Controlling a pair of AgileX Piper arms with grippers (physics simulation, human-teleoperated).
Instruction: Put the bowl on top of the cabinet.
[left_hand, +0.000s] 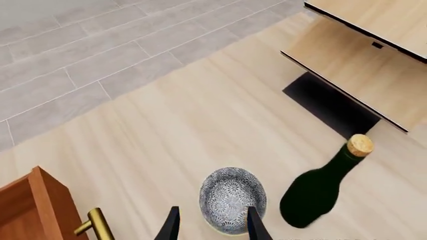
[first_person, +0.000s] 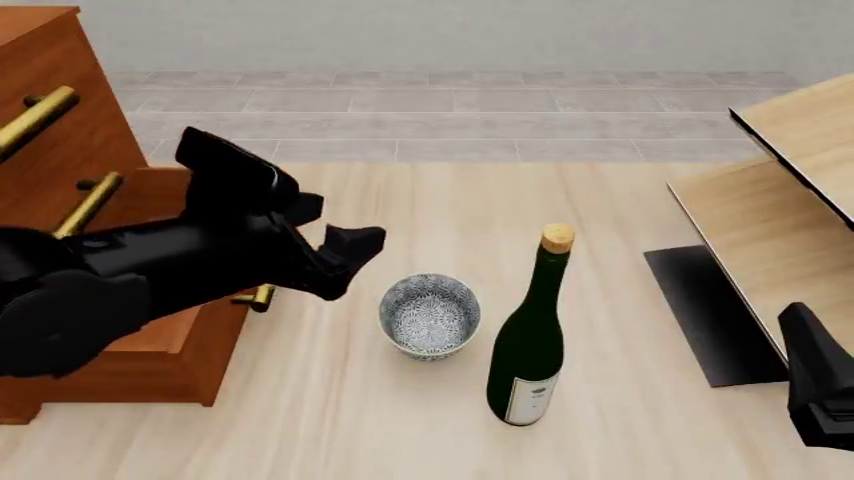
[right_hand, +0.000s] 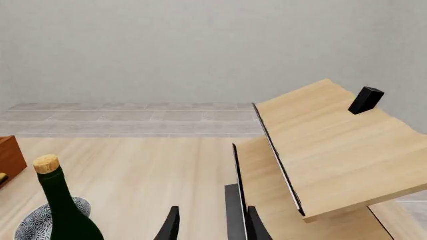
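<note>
Pale light-wood tabletop fills the front view, with grey tiled floor across the top of the frame. At far left stands the big reddish-brown wooden cabinet with long brass bar handles, running from the upper left corner down to the lower left. Over at the right edge sits the pale light-wood furniture piece with a black base.

Now the left arm: black and bulky, it reaches in from the left, and its left gripper hangs short of the bowl, between it and the cabinet, fingers apart, nothing between them. The right gripper shows only as a dark shape at the lower right corner of the front view; its wrist camera shows the fingers spread and empty.

Centre frame, the tall dark green corked wine bottle stands upright, just right of the small round white bowl with blue-grey speckling, which sits on the tabletop, close to the cabinet's lower front.
</note>
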